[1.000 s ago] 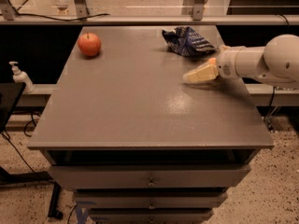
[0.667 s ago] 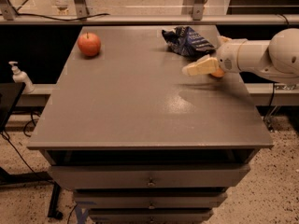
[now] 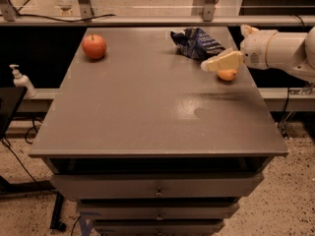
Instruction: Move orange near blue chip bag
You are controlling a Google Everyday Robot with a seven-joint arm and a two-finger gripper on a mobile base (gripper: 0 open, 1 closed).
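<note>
Grey tabletop [image 3: 147, 112]: the orange [image 3: 228, 75] is sitting by the right edge, close to the blue chip bag [image 3: 197, 42], so we are judging the move nearly done. The gripper [image 3: 222, 63] is hovering directly over the fruit, and it is spread wide.

Claw [image 3: 216, 64] raised (beside blue chip bag [image 3: 197, 42]), orange [image 3: 227, 74] uncovered.

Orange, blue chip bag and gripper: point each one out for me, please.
orange [image 3: 227, 75], camera view, on its lower skin showing under the gripper.
blue chip bag [image 3: 196, 42], camera view, middle of the crumpled foil.
gripper [image 3: 221, 63], camera view, its pale front end, beside the bag, over the orange.
</note>
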